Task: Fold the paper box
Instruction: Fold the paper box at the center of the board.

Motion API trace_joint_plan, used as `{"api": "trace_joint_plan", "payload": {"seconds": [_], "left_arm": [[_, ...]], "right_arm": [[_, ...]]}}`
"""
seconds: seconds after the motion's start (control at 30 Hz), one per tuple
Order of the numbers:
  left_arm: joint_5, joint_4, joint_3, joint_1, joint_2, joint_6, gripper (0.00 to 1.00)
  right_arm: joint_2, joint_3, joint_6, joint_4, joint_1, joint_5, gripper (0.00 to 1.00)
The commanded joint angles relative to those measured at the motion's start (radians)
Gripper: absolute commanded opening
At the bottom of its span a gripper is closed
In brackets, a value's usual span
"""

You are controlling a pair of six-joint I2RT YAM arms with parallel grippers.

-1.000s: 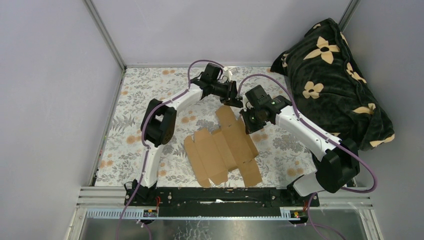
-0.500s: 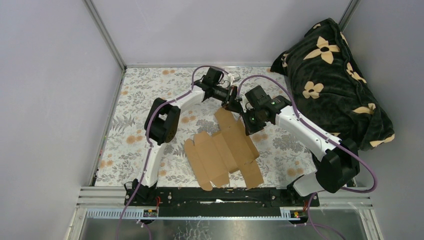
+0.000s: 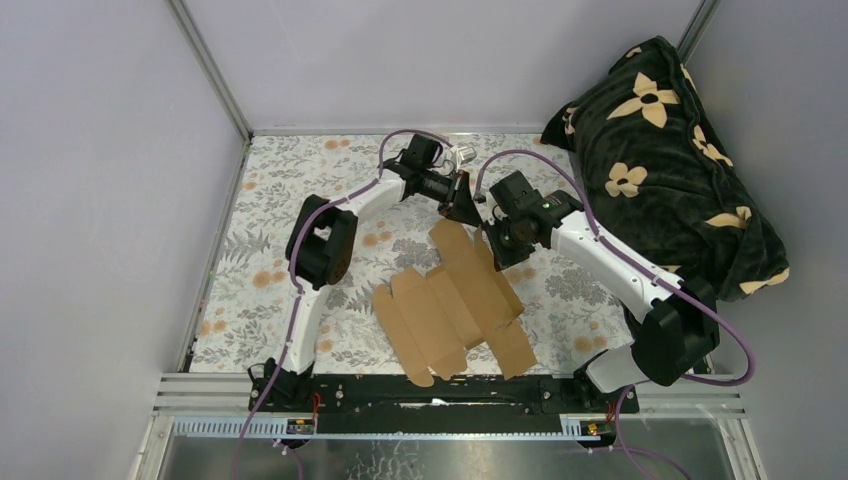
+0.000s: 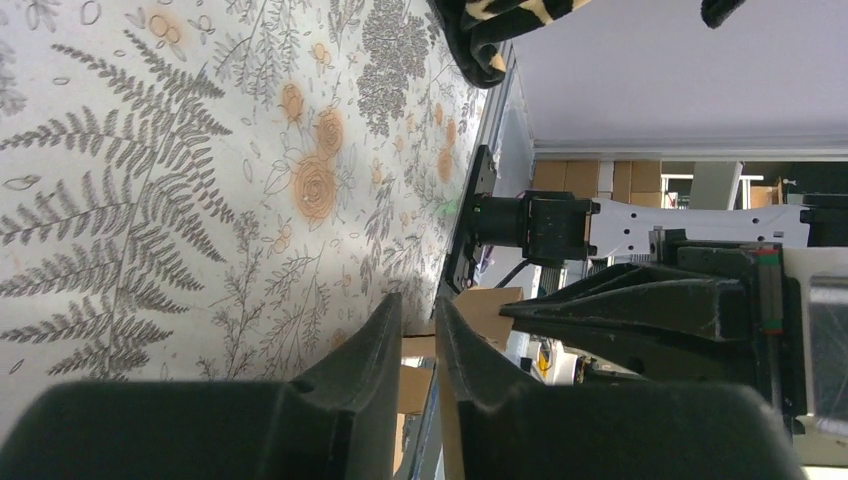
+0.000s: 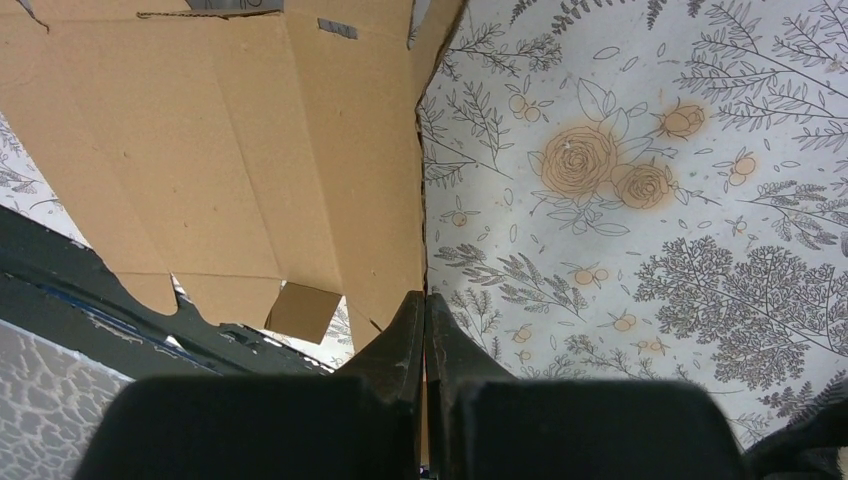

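The paper box (image 3: pixel 455 300) is a flat die-cut brown cardboard sheet held up over the floral cloth by my right gripper. My right gripper (image 3: pixel 490 252) is at its far right edge. In the right wrist view that gripper (image 5: pixel 425 300) is shut, with the sheet's (image 5: pixel 250 150) edge running into the jaws. My left gripper (image 3: pixel 470 214) hovers at the sheet's far flap, close to the right one. In the left wrist view its jaws (image 4: pixel 420 310) stand a narrow gap apart, with cardboard (image 4: pixel 495 305) showing in and beyond the gap.
A dark blanket with tan flowers (image 3: pixel 670 170) is heaped at the right wall. Grey walls close the left, back and right sides. A black rail (image 3: pixel 450 390) carrying both arm bases runs along the near edge.
The left gripper has shifted toward the sheet's far flap and its jaws have narrowed. The sheet has moved slightly toward the near right. The right gripper stays shut.
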Motion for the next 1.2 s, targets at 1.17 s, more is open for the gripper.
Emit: {"api": "trace_joint_plan", "payload": {"seconds": [1.17], "left_arm": [[-0.096,0.313,-0.392,-0.048,-0.208,-0.096,0.19]], "right_arm": [[0.095,0.154,0.077,-0.025,0.021,0.212,0.00]]}}
